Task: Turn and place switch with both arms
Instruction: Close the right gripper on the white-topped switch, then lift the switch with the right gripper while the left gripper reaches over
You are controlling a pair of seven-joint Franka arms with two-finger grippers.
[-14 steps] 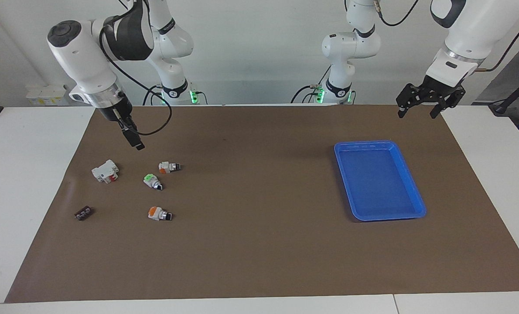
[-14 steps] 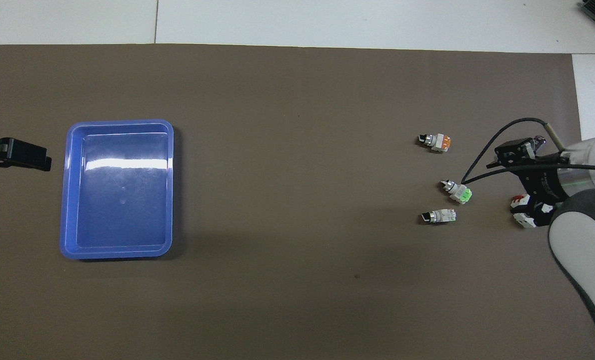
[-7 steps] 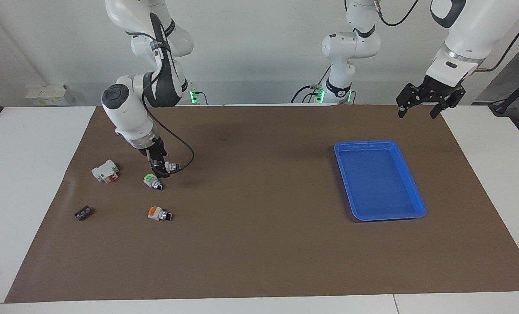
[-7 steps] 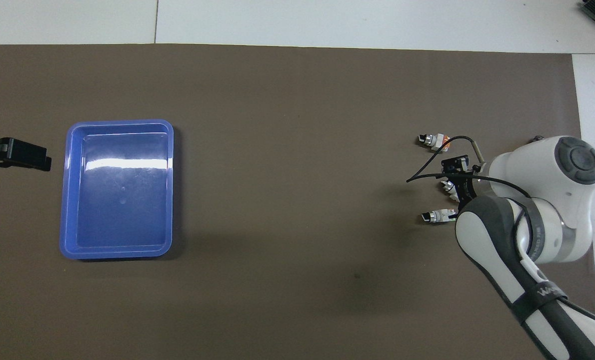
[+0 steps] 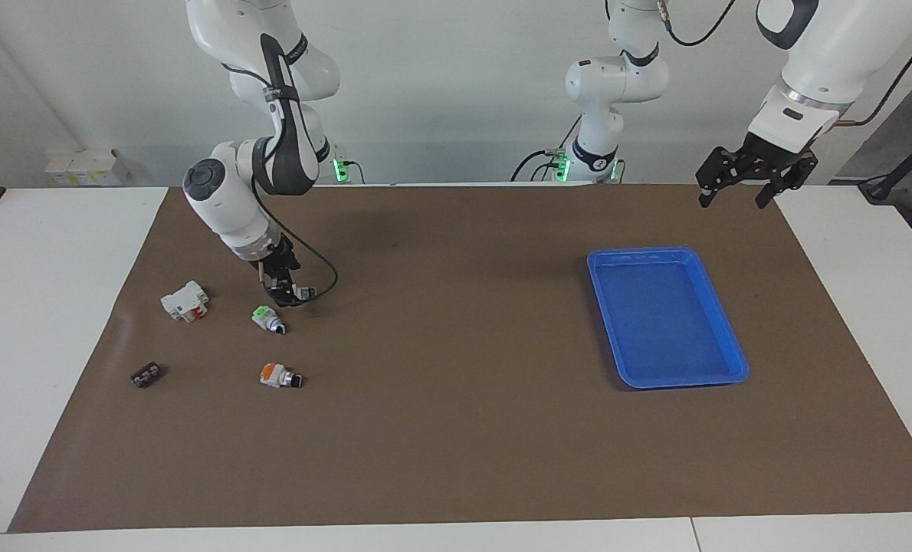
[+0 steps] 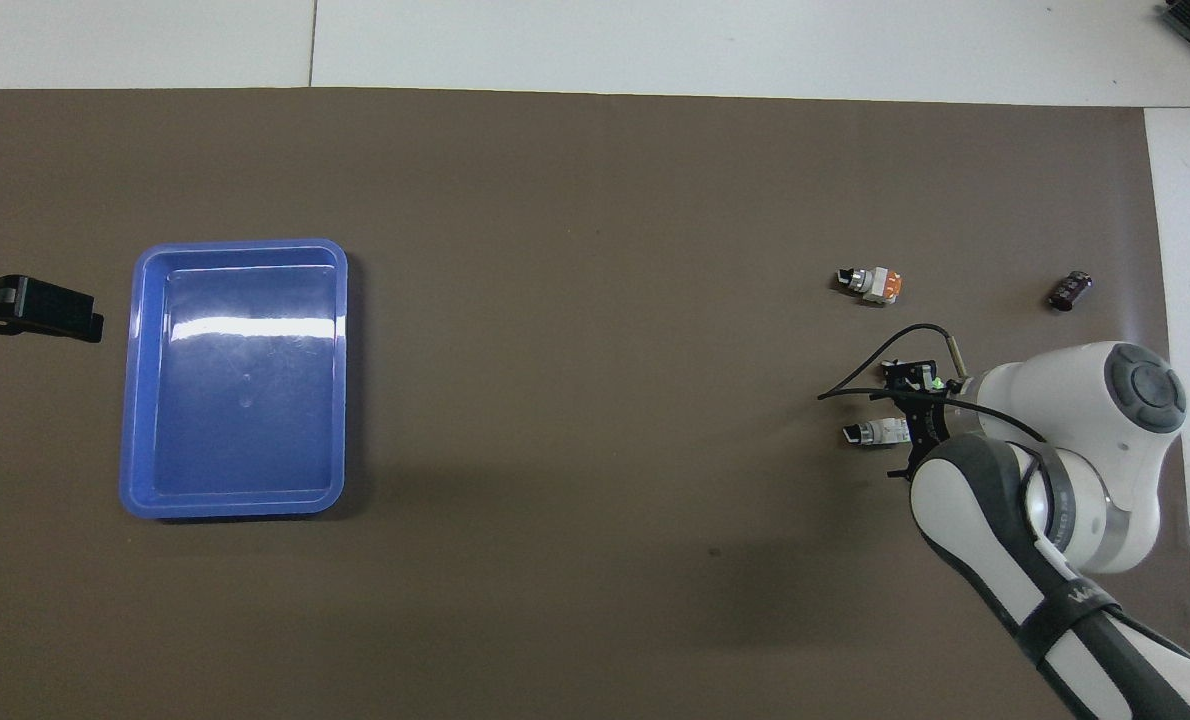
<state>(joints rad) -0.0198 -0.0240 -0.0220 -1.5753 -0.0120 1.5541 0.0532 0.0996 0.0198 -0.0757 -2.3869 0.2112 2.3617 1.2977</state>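
The right gripper (image 5: 282, 290) sits low at left of centre in the facing view, jaws spread wide around the switch (image 5: 300, 291), not yet clamped. The switch lies on the mat (image 5: 456, 429), looks light, rigid and smooth, and is best gripped across its white-grey body between orange block and knob. At upper right the left gripper (image 5: 736, 192) waits, jaws wide, holding nothing.

The right tool (image 5: 286, 292) sits low over the small white-grey switch (image 6: 877, 432), hemmed at six o'clock in the facing view by the green-ended switch (image 5: 267, 319); three o'clock lies open brown mat (image 5: 456, 368).
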